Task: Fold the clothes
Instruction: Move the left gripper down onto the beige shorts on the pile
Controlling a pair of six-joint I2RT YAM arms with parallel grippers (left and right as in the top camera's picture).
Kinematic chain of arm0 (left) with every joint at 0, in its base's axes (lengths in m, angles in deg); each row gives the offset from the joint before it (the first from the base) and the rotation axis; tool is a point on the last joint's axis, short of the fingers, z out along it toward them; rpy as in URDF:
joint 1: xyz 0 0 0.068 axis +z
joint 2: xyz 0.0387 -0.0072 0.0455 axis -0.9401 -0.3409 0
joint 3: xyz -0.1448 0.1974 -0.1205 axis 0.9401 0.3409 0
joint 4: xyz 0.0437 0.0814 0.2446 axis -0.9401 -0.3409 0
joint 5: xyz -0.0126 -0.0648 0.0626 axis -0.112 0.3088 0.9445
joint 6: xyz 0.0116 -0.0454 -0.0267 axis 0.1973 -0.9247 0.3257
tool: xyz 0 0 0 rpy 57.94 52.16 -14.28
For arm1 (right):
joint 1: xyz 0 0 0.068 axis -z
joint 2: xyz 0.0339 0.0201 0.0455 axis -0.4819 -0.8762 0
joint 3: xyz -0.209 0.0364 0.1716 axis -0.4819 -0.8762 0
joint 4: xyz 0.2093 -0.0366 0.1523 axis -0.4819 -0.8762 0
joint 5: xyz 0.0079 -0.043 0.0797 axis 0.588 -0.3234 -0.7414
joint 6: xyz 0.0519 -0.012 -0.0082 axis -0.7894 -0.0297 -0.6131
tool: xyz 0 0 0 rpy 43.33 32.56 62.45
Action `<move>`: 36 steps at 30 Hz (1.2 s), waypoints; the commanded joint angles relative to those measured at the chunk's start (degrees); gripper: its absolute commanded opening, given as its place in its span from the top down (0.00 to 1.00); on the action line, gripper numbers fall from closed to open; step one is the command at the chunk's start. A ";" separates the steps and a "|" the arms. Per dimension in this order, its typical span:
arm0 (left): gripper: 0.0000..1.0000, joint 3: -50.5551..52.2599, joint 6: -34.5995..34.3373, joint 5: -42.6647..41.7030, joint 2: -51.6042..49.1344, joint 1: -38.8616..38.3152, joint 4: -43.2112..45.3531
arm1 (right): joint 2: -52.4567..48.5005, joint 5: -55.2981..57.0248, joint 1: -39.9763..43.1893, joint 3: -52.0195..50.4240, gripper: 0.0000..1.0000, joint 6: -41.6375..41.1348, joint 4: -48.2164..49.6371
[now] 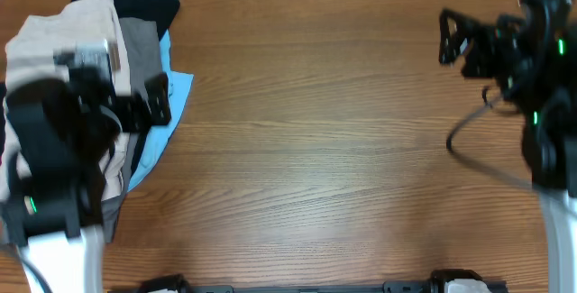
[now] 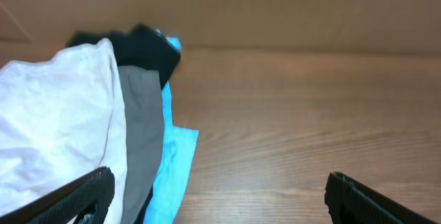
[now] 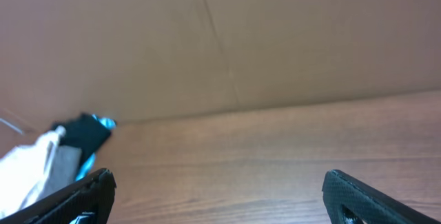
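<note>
**Desk:** What's in the foreground?

**Photographer:** The left end effector (image 2: 219, 182), jaws spread wide and empty. It hangs over the bench (image 1: 325, 140) at nine o'clock, where the clothes (image 1: 90, 50) lie heaped.

**Desk:** And the right end effector (image 3: 217, 182)?

**Photographer:** Equally agape, holding nothing, at two o'clock, well apart from the pile.

**Desk:** Best approach?

**Photographer:** Probably pinch only the cream shorts (image 2: 55, 114) on top and draw them toward three o'clock. The grey piece (image 2: 141, 127) and light-blue piece (image 2: 172, 162) should stay put.
</note>
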 commanded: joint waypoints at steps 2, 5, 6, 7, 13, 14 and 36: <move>0.00 -12.74 3.15 -0.79 -12.24 0.11 -5.20 | -9.16 -5.20 -0.22 4.26 0.00 1.77 -2.91; 0.00 -13.49 3.72 1.16 -17.09 0.13 -5.09 | -12.85 -8.59 -0.22 4.26 0.00 1.66 -4.98; 0.00 -13.49 4.44 3.30 -18.45 0.13 -4.55 | -13.94 -8.83 -0.22 4.26 0.00 1.64 -5.79; 0.00 -13.49 5.81 7.15 -20.24 0.13 -3.82 | -14.60 -8.83 -0.22 4.26 0.00 1.64 -6.36; 0.02 -13.49 10.54 23.63 -32.24 2.45 -2.56 | -18.56 -8.72 -0.22 4.11 0.00 1.70 -8.44; 0.03 -13.49 10.93 23.54 -34.16 3.26 -2.49 | -18.69 -8.68 -0.22 4.00 0.00 1.70 -8.50; 0.42 -13.46 13.64 21.73 -53.88 15.52 -7.10 | -18.73 -7.02 -0.22 3.89 0.00 3.19 -12.63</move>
